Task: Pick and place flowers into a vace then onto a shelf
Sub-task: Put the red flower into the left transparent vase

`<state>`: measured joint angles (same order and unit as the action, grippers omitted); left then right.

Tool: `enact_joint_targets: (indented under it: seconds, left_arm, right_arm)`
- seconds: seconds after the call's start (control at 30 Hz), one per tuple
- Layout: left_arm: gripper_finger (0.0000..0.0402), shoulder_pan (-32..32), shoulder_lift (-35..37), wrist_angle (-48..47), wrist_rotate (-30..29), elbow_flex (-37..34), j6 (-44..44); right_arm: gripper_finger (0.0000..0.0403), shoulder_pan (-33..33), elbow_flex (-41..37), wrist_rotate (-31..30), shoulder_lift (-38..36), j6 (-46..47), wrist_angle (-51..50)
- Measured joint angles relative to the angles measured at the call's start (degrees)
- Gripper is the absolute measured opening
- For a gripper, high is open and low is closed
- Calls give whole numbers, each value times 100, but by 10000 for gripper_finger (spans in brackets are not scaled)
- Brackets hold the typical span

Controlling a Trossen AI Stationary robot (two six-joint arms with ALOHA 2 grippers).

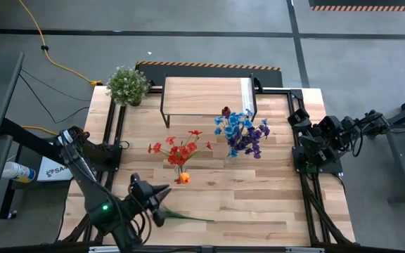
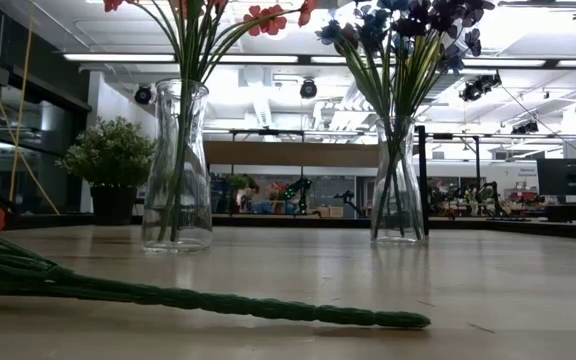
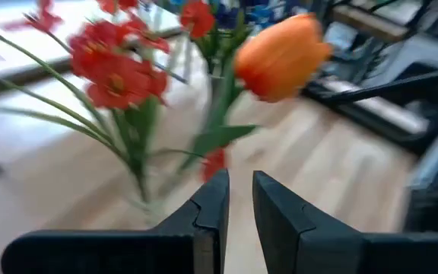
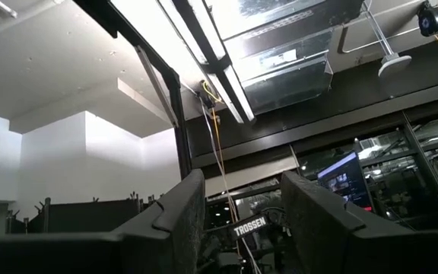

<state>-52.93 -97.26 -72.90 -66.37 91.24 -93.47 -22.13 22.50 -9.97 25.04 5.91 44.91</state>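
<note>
The orange tulip (image 1: 183,178) stands with its head low beside the bunch of red flowers (image 1: 180,149) in a clear glass vase (image 2: 177,165) near the middle of the light wooden tabletop (image 1: 259,204). In the left wrist view the tulip's head (image 3: 281,55) floats ahead of and above the fingertips, not between them and not touching them. The left gripper (image 1: 162,191) hovers just in front of that vase, at the table's near left; its jaws stand a narrow slit apart with nothing visible between them. Just below it, a long green-stemmed flower (image 1: 188,217) lies flat on the table; the low view shows its ribbed green stem (image 2: 268,306) stretched across the foreground.

Further right, a second clear glass vase (image 2: 398,180) holds blue and purple sprays (image 1: 241,132), with a small dark red bud (image 1: 226,111) at their far edge. Behind both vases sits the low shelf with a light wood top and black metal legs (image 1: 202,95), and a bushy green-white potted plant (image 1: 127,85) stands at the far left corner.

The right gripper (image 4: 242,194) waits folded at the table's right edge, pointing up at the ceiling, jaws apart and empty.
</note>
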Motion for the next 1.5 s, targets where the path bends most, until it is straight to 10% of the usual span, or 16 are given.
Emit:
enact_joint_targets:
  seconds: [0.6,1.13,1.5]
  left_arm:
    - [97,-146,72,4314,741,0,1622]
    - [97,-147,-777,5693,1048,-2,835]
    - [97,-315,-1079,5599,1204,-2,-102]
  right_arm:
    - [165,-1,1,208,0,166,2]
    - [165,-2,67,1146,20,746,-26]
    - [165,-7,1502,2432,1100,1093,-1931]
